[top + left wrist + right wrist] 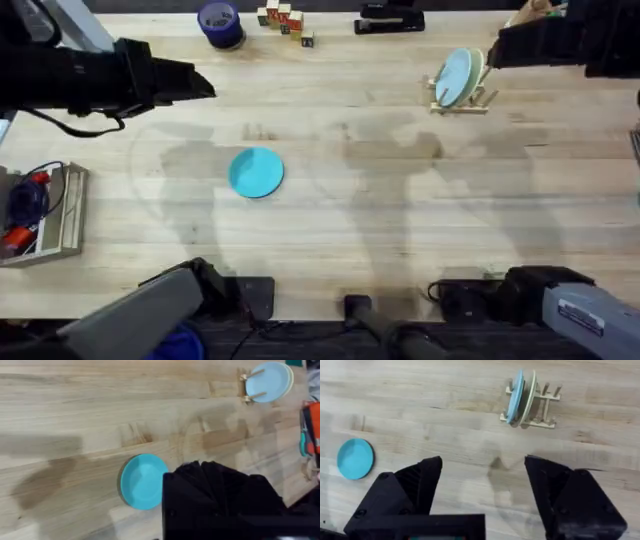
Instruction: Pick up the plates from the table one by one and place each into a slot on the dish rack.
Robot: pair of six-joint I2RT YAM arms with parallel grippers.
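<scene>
Teal plate [257,172] flat on table [400,230], unlabelled; right pincer [482,480] wide open, empty.

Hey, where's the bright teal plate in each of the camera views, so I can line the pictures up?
Overhead: the teal plate lies flat on the table, left of centre.
Left wrist: the plate sits low in the middle, beside the dark left gripper.
Right wrist: the plate is at the left edge, halfway down.
Shared landmark: the dish rack holding a pale blue plate, seen in all three views.
</scene>
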